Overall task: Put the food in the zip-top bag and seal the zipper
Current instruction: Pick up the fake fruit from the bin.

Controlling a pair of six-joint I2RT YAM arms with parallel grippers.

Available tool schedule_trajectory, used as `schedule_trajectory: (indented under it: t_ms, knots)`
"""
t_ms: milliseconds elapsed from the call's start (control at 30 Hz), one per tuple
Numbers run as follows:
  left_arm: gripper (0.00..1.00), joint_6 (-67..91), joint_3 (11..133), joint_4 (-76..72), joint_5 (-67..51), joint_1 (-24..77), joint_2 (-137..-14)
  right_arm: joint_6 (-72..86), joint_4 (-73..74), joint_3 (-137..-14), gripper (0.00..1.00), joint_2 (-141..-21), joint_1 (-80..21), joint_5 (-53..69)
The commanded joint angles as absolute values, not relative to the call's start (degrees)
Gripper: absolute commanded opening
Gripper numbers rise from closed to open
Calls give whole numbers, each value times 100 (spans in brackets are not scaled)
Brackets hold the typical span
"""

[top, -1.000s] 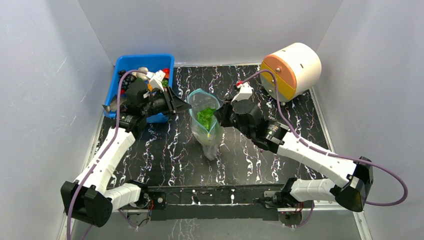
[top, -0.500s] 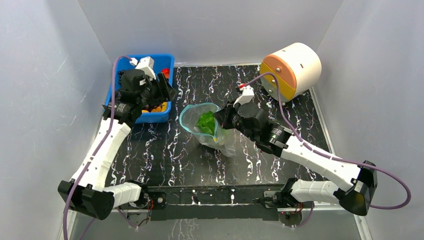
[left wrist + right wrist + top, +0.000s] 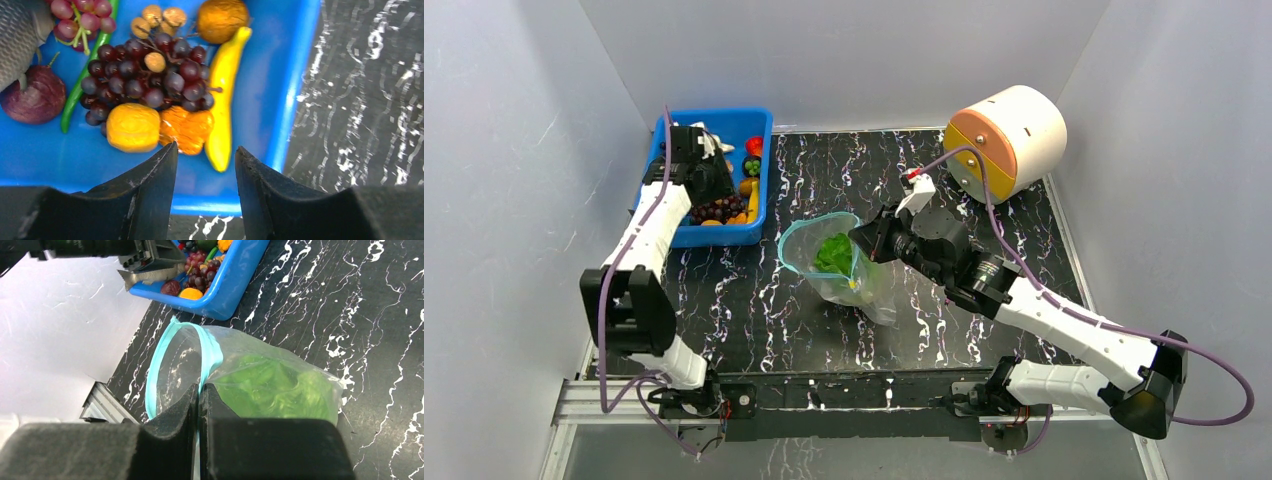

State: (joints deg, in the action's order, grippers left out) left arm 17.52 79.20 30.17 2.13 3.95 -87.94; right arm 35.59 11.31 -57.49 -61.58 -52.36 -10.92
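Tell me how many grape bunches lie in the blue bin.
2. A dark purple bunch lies in the middle of the blue bin, beside the banana; a lighter red bunch is at the left wrist view's top left, cut off. Others may be hidden.

the tabletop (image 3: 754, 290) is black, veined with white like marble. the bin (image 3: 724, 236) is bright blue. in it the grape bunch (image 3: 150, 75) is dark purple, a banana (image 3: 225, 95) yellow, the small pieces (image 3: 186, 131) orange-brown, a pod (image 3: 75, 95) green. the zip-top bag (image 3: 250, 347) is clear, its zipper (image 3: 212, 352) teal-blue, the lettuce (image 3: 270, 385) inside it green. a drum (image 3: 1029, 125) is cream with an orange face. the left arm (image 3: 639, 245) and right arm (image 3: 1074, 325) are white and black, with purple cables (image 3: 1214, 395). the left tool (image 3: 206, 150) and right tool (image 3: 199, 387) are black.
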Motion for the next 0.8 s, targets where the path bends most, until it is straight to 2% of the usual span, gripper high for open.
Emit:
schedule_trajectory:
  t_ms: [0,100,167,267,400,533,667,767]
  knots:
    - [46,1455,8384,2942,113,64,-9235,3487,602,-5763,0,-6004,-5212,-886]
    - [51,1208,8744,2818,274,8,-9622,3557,609,-5731,0,-6013,-5208,-890]
    - [57,1117,9319,3131,-3,-4,-10322,3599,500,-5638,0,-5973,-5212,-956]
    - [61,1095,9379,3176,-161,-9,-10683,3575,523,-5759,0,-6049,-5212,-949]
    - [63,1073,9333,3092,218,-16,-11068,3454,586,-5819,0,-6039,-5212,-974]
    - [58,1106,9312,3053,-154,-39,-11367,3469,489,-5719,0,-6059,-5205,-987]
    - [56,1178,9104,2928,-9,-39,-11417,3472,377,-5643,0,-6065,-5212,-928]
    - [45,1199,9115,2914,136,-39,-11529,3471,369,-5664,0,-6085,-5211,-921]
